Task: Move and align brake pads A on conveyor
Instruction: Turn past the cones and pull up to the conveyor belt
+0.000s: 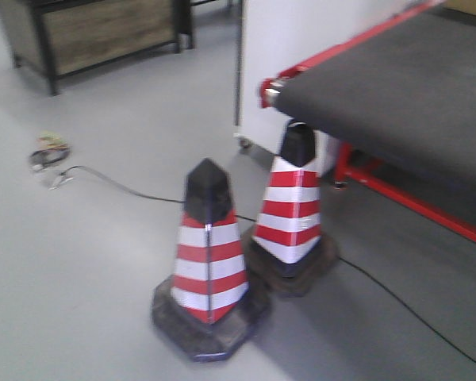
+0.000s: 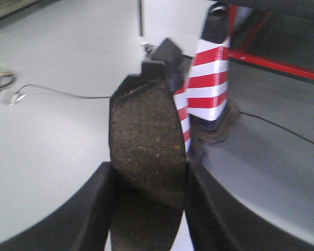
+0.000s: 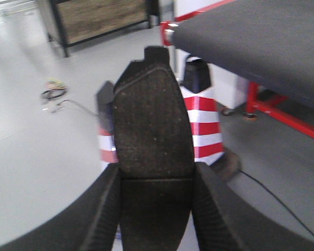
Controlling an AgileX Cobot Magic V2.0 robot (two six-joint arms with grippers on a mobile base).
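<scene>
Dark friction faces fill both wrist views — our left gripper (image 2: 146,183) clamps one brake pad (image 2: 146,151), our right gripper (image 3: 156,193) another brake pad (image 3: 154,136). We judge a jolt could slip them; conveyor (image 1: 404,87) lies at two o'clock, cones (image 1: 210,254) below.

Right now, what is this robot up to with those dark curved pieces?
Each arm holds one brake pad: the left gripper pinches a brake pad, and the right gripper another. Both hang over the floor near two striped cones. The conveyor stands ahead, so neither pad is placed yet.
</scene>
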